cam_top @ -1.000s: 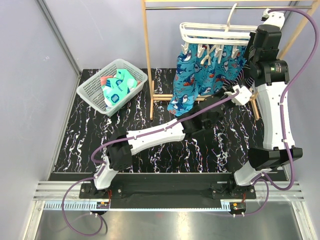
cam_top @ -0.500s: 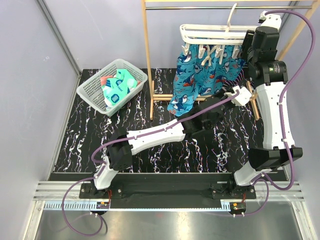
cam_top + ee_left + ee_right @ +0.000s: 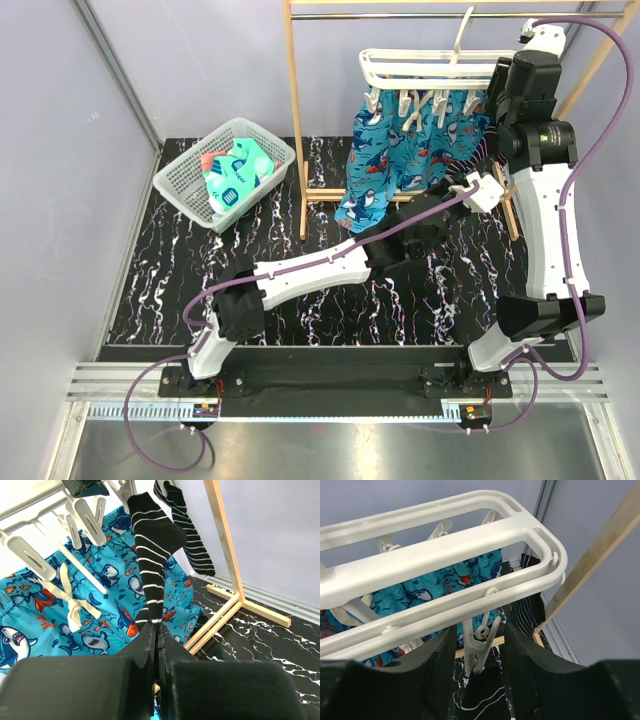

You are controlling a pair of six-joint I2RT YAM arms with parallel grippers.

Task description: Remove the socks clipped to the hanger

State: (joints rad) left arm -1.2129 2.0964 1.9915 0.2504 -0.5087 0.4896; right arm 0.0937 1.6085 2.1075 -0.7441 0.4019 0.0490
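Note:
The white slatted hanger (image 3: 420,68) hangs from the wooden rack, with blue shark-print cloth below it. In the left wrist view a black-and-white striped sock (image 3: 152,555) hangs from a clip, and my left gripper (image 3: 158,627) is shut on its lower end. A second striped sock (image 3: 187,535) hangs behind it. In the right wrist view my right gripper (image 3: 479,650) is open under the hanger frame (image 3: 445,545). Its fingers stand either side of a white clip (image 3: 482,640) that holds a striped sock (image 3: 485,695).
The tall wooden rack (image 3: 295,120) stands at the back, its foot on the black marbled table (image 3: 180,280). A white mesh basket (image 3: 190,165) at the back left holds teal and coral socks (image 3: 235,175). Several empty clips (image 3: 30,560) dangle by the shark cloth (image 3: 60,625).
My right gripper has stayed in place under the hanger's right end. The left arm has stayed where it was, still shut on the sock.

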